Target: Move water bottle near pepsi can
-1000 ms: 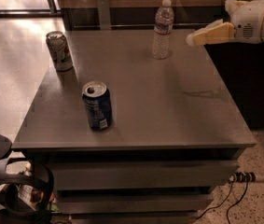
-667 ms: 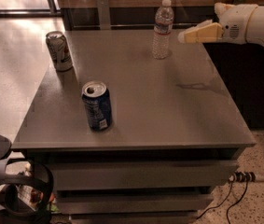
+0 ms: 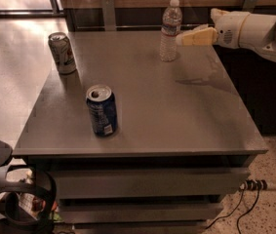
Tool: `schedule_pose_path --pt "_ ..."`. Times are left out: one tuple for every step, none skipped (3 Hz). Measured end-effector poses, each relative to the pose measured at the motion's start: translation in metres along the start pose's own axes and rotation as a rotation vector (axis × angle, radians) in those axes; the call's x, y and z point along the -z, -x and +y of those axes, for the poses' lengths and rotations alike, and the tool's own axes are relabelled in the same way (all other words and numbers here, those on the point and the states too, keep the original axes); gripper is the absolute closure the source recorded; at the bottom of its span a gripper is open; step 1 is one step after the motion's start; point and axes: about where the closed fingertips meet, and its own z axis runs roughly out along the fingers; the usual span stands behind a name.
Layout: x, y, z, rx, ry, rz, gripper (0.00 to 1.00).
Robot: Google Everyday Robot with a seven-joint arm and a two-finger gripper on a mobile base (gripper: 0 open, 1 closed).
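The water bottle [image 3: 169,30], clear and ribbed with a white cap, stands upright near the far edge of the grey table [image 3: 176,116]. The pepsi can [image 3: 101,110], dark blue with a silver top, stands upright near the table's front left. My gripper [image 3: 182,39] reaches in from the right on a white arm, its yellowish fingertips just right of the bottle at mid height, close to it but not holding it.
A silver-white can [image 3: 62,53] stands at the table's far left edge. Drawers [image 3: 147,182] sit under the tabletop. A power strip and cables [image 3: 257,185] lie on the floor at right. A dark object with straps [image 3: 10,199] sits at lower left.
My gripper has moved left toward the water bottle, closing the gap to it. The bottle and both cans have not moved.
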Motion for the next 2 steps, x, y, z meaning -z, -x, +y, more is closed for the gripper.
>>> schedule_pose_path --pt "-0.029 -0.013 -0.007 -0.025 0.023 -0.022 0.0" --pt "-0.046 -0.021 -0.011 -0.041 0.039 -0.042 0.0"
